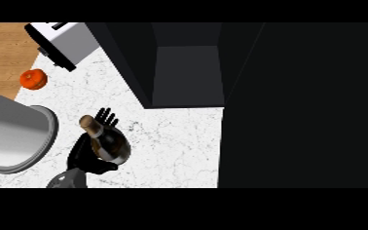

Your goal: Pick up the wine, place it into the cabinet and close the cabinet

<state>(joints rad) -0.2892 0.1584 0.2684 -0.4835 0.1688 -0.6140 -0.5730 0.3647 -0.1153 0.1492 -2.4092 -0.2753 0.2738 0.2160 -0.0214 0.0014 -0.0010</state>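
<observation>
A: What do you see in the head view?

B: I see a white marbled counter (pixel 173 141). In the lower left part, one black hand (pixel 90 156) comes in from the bottom edge on a grey forearm. It is at the left side of the view, so it is the robot's left hand.

A: What are its fingers doing?

B: They are held out nearly straight beside the wine bottle (pixel 109 141). Some fingertips stand up behind the bottle, near its neck, and the thumb lies under the body. So the hand is open and not yet grasping the wine.

A: Where exactly is the wine?

B: It is at that hand, over the counter, in front and to the left of the cabinet (pixel 187 73). The bottle is dark, with a tan top that points up and left in the view. I cannot tell whether its base touches the counter.

A: And the cabinet?

B: It is dark and open. I see a grey inner space in the upper middle. A large black panel (pixel 295 107), which I take for its door, fills the right side of the view.

A: The right hand?

B: It does not show anywhere.

A: Anything else on the counter?

B: At the left edge there is a big grey round rim, perhaps a sink (pixel 28 136). Above it lies a small orange fruit (pixel 33 79), on the edge of the white counter. At the top left stands a white appliance (pixel 64 44), like a toaster. All these are well apart from the bottle.
</observation>
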